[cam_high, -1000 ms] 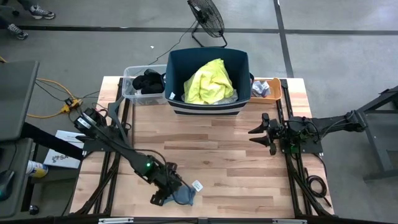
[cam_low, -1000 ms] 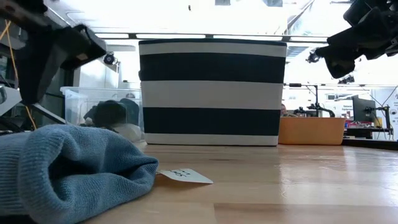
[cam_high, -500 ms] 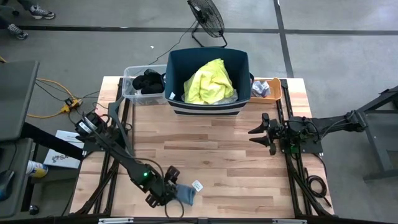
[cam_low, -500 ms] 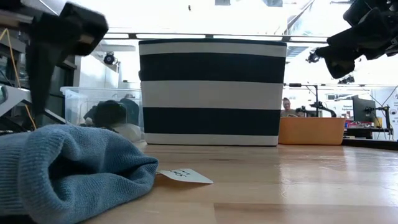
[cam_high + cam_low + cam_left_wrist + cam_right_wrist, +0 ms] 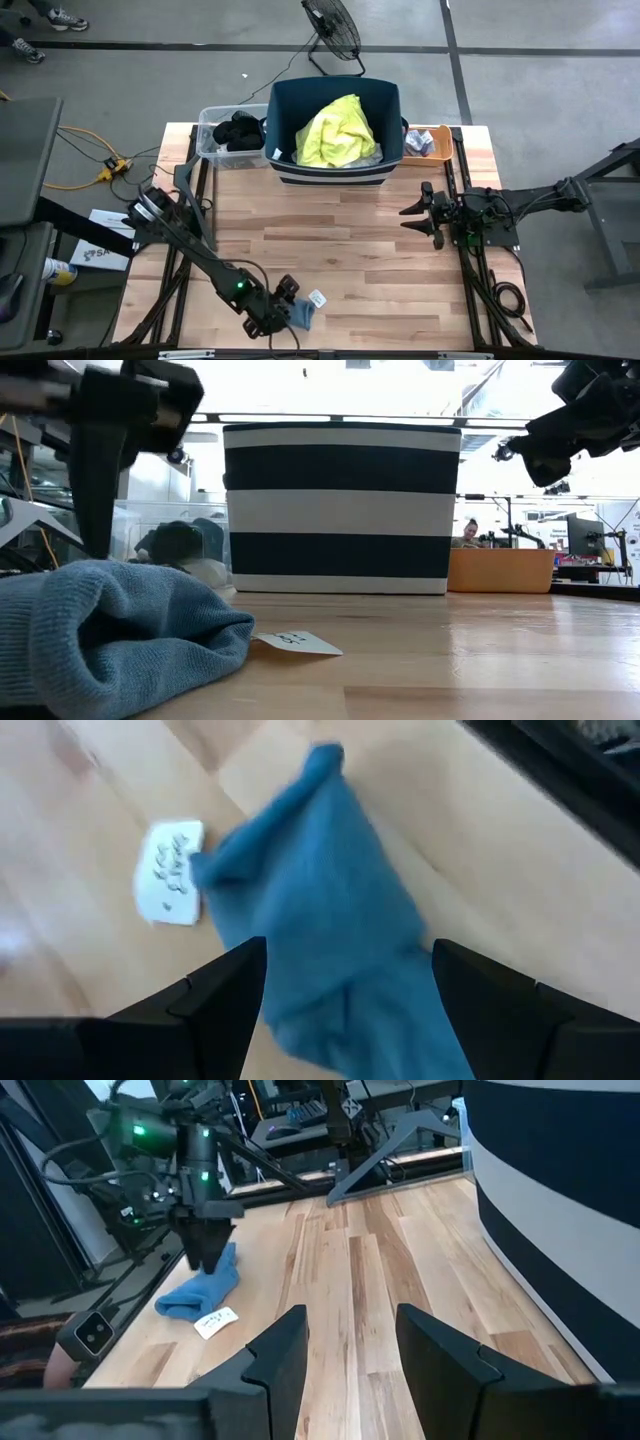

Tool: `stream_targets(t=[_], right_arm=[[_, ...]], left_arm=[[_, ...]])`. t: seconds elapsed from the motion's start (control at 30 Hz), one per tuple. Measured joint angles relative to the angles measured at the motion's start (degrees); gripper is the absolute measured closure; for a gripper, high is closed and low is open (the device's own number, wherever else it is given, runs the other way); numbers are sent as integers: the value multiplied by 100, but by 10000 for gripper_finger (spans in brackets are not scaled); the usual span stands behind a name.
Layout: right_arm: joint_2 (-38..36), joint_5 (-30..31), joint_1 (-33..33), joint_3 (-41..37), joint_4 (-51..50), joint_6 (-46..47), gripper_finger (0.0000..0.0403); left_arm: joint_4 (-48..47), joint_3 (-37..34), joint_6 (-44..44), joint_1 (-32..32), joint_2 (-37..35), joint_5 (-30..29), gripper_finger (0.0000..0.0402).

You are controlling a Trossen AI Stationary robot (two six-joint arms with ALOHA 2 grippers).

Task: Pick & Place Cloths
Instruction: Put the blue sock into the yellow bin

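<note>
We have the left claw (image 5: 284,308) low over the blue sock (image 5: 299,316) at the near edge of the tabletop (image 5: 340,235), its fingers spread to either side of the sock in the left wrist view and not yet pinching it. The sock lies flat and bunched, with a small white tag (image 5: 318,298) just beside it. The tub (image 5: 335,130), with the yellow shirt (image 5: 338,132) already inside, stands well apart at the far edge. Our worry is the grip: if the fingers close too high, they may catch only a fold, and the sock could slide out on the way to the tub. Close too low and the tips scrape the wood. So near the edge, a nudge could also push the sock off the tabletop. The right claw (image 5: 424,214) waits half-spread and empty above the right side.
</note>
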Motion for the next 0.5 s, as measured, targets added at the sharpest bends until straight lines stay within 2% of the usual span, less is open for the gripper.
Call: stream_targets(t=[0.2, 0.37, 0.5], right_arm=[[-2, -1, 2, 2, -4, -1, 257], [-1, 8, 0, 2, -18, -1, 257], [0, 5, 0, 2, -14, -1, 257]], left_arm=[[26, -4, -70, 2, 285, 28, 121], [78, 14, -648, 6, 421, 118, 122], [108, 14, -994, 6, 447, 140, 143]])
